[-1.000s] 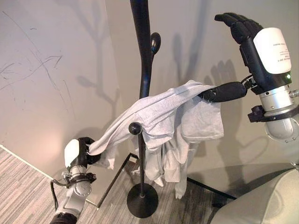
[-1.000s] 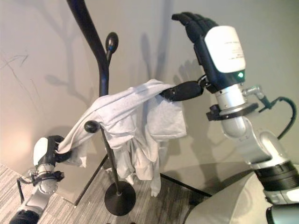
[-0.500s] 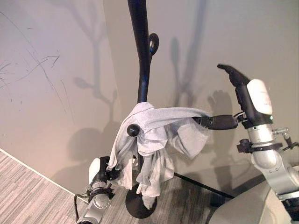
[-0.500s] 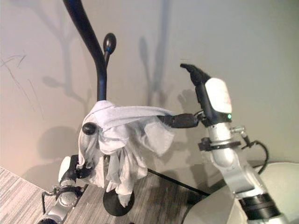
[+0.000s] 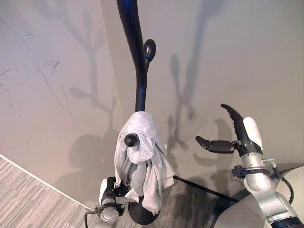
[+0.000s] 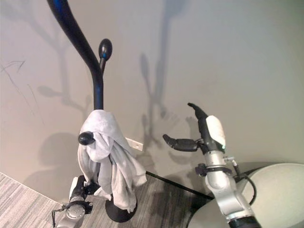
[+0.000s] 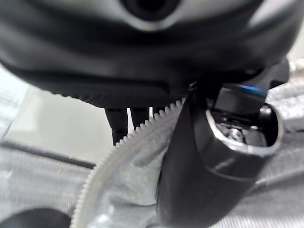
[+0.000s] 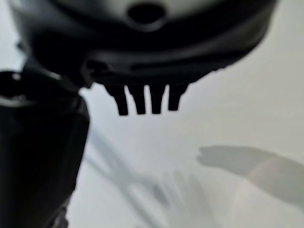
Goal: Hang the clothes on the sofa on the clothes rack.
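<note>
A light grey garment [image 5: 140,159] hangs bunched over the lower knob [image 5: 130,139] of the black clothes rack [image 5: 137,71], draping down toward the round base [image 6: 118,213]. My left hand [image 5: 108,192] is low beside the base, at the garment's lower corner. In the left wrist view its thumb [image 7: 204,180] presses on the grey cloth [image 7: 128,180] with its toothed hem. My right hand [image 6: 207,132] is open to the right of the rack, with the fingers pointing up and the thumb pointing toward the garment. It is well apart from the garment and holds nothing.
The rack stands in a wall corner [image 5: 107,71], with an upper knob [image 5: 149,47] bare above the garment. The pale rounded edge of the sofa [image 6: 280,190] fills the lower right. Grey striped floor [image 5: 28,199] lies at lower left.
My right hand has let go of the garment and dropped down and slightly left. My left hand has sunk with the hem, and the garment now hangs bunched on the knob. The camera view has shifted.
</note>
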